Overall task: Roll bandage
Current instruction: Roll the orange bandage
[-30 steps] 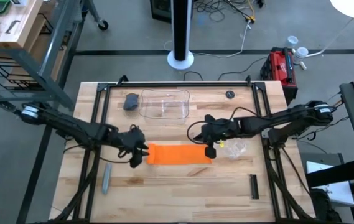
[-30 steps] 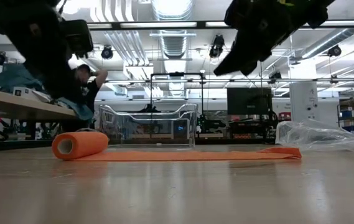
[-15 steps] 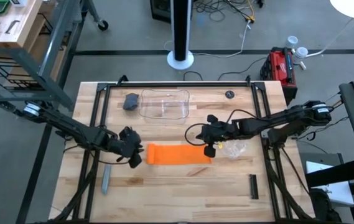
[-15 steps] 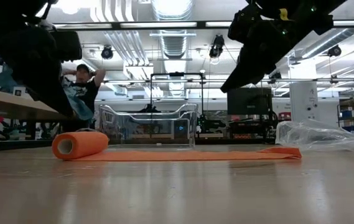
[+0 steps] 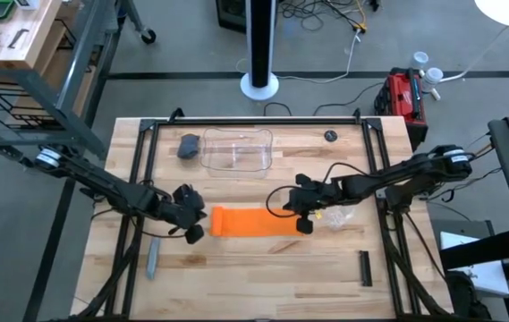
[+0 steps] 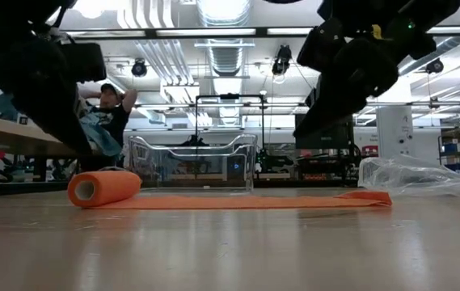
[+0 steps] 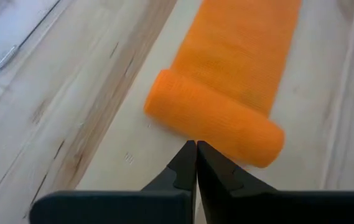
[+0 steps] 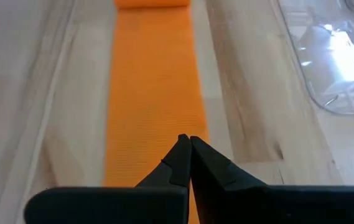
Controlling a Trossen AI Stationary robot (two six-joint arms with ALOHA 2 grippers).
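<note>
The orange bandage [image 5: 256, 221] lies flat along the middle of the table. Its left end is wound into a short roll [image 7: 217, 124] that rests on the wood [image 6: 104, 187]. My left gripper [image 7: 196, 146] is shut and hangs just left of the roll, a little above the table [image 5: 196, 228]. My right gripper [image 8: 184, 142] is shut too. It hovers over the strip's flat right end [image 5: 306, 224], clear of it in the low view [image 6: 304, 132].
A clear plastic bin [image 5: 236, 150] and a grey lump [image 5: 189, 145] stand at the far side. A clear wrapper [image 5: 336, 215] lies just right of the bandage's end. A grey stick [image 5: 152, 258] lies near left and a black bar [image 5: 365, 268] near right. A person [image 6: 108, 113] stands beyond the table.
My left gripper has shut its fingers beside the roll and tipped slightly downward. My right gripper, shut throughout, has sunk toward the strip's right end. The bandage has stayed where it was.
</note>
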